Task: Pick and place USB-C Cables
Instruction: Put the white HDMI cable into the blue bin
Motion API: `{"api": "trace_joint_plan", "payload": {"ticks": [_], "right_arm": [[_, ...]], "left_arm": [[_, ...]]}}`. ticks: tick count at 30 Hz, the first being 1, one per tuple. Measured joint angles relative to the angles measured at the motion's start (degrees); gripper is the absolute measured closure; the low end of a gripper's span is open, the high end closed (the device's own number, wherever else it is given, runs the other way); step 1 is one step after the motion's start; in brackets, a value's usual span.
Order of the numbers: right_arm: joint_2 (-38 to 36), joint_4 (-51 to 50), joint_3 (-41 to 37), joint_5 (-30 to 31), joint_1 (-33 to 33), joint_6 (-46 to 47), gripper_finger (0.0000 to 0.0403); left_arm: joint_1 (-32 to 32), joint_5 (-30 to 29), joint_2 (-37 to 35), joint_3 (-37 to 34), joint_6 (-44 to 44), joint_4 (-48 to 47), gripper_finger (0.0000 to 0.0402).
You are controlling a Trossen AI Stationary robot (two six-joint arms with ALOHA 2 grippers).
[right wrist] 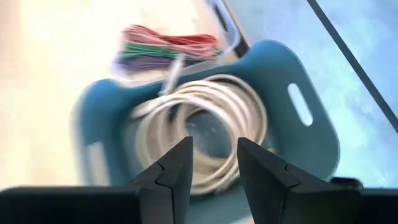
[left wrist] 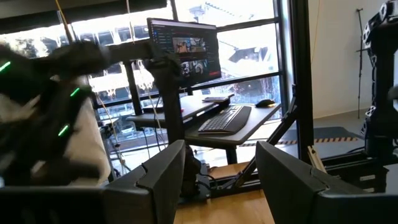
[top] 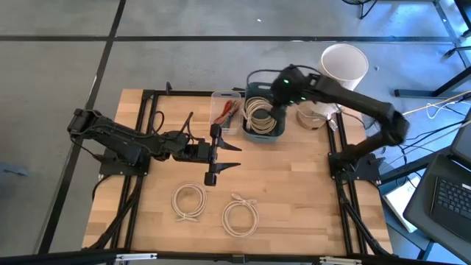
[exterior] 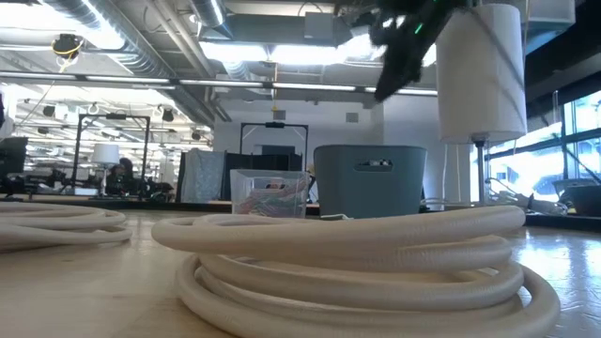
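Several cream-white coils (right wrist: 205, 124) lie in a blue-grey bin (top: 274, 132). My right gripper (right wrist: 214, 163) hangs open above them and touches nothing; it shows blurred near the top of the low view (exterior: 404, 47). Two more coils rest flat on the table's near part, one to the left (top: 189, 201) and one to the right (top: 241, 218). The right one fills the foreground of the low view (exterior: 357, 268). Red, green and purple bundles (right wrist: 168, 46) sit in a clear box (top: 227, 110) left of the bin. My left gripper (top: 237, 156) waits open above mid-table, pointing right.
A tall white cylinder (top: 344, 65) stands off the table's far right corner, with a pale round thing (top: 313, 114) right of the bin. Black frame rails (top: 147, 147) run along both table sides. Bare wood lies between the bin and the two near coils.
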Motion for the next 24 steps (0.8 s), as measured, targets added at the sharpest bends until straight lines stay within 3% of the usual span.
{"api": "trace_joint_plan", "payload": {"ticks": [7, 12, 15, 19, 22, 24], "right_arm": [[-13.9, -12.1, -2.5, -3.7, 14.8, 11.1, 0.0274], [-21.6, -8.3, -12.6, -4.9, 30.8, 26.8, 0.0274], [-24.3, 2.0, -22.3, -4.9, 40.9, 36.2, 0.0274], [-23.8, 26.6, -34.8, -5.8, 51.5, 43.9, 0.0274], [-20.1, 47.0, -41.4, -4.7, 55.6, 45.5, 0.0274], [-16.5, 55.1, -43.3, -3.4, 56.6, 45.1, 0.0274]], "left_arm": [[0.0, 0.0, 0.0, 0.0, 0.0, 0.0, 0.0210], [0.0, 0.0, 0.0, 0.0, 0.0, 0.0, 0.0210], [0.0, 0.0, 0.0, 0.0, 0.0, 0.0, 0.0210], [0.0, 0.0, 0.0, 0.0, 0.0, 0.0, 0.0210], [0.0, 0.0, 0.0, 0.0, 0.0, 0.0, 0.0210], [0.0, 0.0, 0.0, 0.0, 0.0, 0.0, 0.0210]]}}
